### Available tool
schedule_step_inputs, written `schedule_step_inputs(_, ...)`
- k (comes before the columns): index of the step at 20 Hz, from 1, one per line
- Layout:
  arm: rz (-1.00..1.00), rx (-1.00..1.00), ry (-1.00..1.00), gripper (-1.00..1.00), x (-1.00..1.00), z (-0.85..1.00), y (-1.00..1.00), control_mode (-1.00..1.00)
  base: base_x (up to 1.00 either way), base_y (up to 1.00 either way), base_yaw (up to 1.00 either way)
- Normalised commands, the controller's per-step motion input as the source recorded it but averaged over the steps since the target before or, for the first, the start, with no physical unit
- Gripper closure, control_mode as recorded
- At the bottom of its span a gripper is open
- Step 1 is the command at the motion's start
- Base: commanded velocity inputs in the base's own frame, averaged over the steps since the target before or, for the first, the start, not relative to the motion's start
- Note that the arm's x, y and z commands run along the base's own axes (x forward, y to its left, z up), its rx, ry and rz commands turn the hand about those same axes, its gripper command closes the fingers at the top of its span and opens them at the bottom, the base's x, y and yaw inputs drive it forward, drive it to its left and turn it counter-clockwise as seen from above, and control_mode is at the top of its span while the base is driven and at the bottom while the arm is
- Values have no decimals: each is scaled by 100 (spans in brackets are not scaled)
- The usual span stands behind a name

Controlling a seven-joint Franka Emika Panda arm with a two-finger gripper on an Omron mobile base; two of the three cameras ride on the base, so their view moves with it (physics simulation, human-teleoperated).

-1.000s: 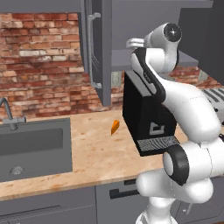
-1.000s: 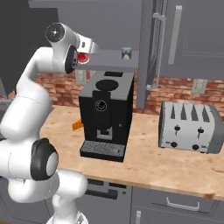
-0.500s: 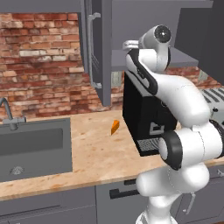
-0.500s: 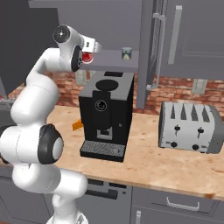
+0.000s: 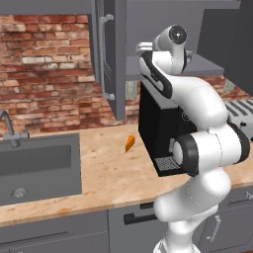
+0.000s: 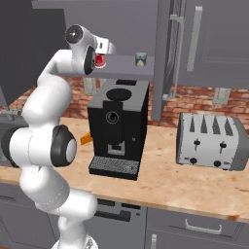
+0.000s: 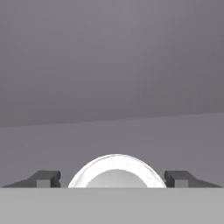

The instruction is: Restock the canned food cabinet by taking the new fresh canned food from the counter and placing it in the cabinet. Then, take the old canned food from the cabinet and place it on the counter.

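**Red can carried up to the cabinet shelf**

While the arm reaches high over the coffee machine (image 6: 118, 127), the pincer (image 6: 100, 60) sits level with the cabinet shelf (image 6: 127, 65), and there's the red can (image 6: 100, 60) tucked between its fingers. From the hand camera, the can's white rim (image 7: 116, 170) bulges up right between the two dark fingertips (image 7: 44, 178), one close on each side, so the pincer is pinching the red can, carrying it upright, which is how it would need to stand on a flat shelf.

Ahead of the pincer there's plain grey: the shelf floor running out in front and the cabinet's back wall beyond it. That looks like open room to set the can down.

Off to the pincer's side along that same shelf, near the open door (image 6: 164, 58), stands the old grey-blue can (image 6: 140, 59), well apart from the red one. So the swap is at its first half, by my reading: new can nearly delivered, old one not yet touched.

Below the pincer lies the tan counter (image 5: 106, 170), with the sink (image 5: 38, 165) far off to one end and a toaster (image 6: 211, 141) at the other. A small orange thing (image 5: 129, 143) lies on the counter beside the coffee machine; I can't tell what it is.

The risk, I'd say, is letting go before the can's base meets the shelf.
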Motion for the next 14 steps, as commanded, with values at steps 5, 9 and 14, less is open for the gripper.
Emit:
schedule_step_inputs(5, 0, 0, -2, -100, 0, 1, 0, -100, 0, 0, 0)
schedule_step_inputs(9, 0, 0, -13, -100, 0, 14, 0, -100, 0, 0, 0)
schedule_step_inputs(14, 0, 0, -20, -100, -36, 28, -1, -100, 0, 0, 0)
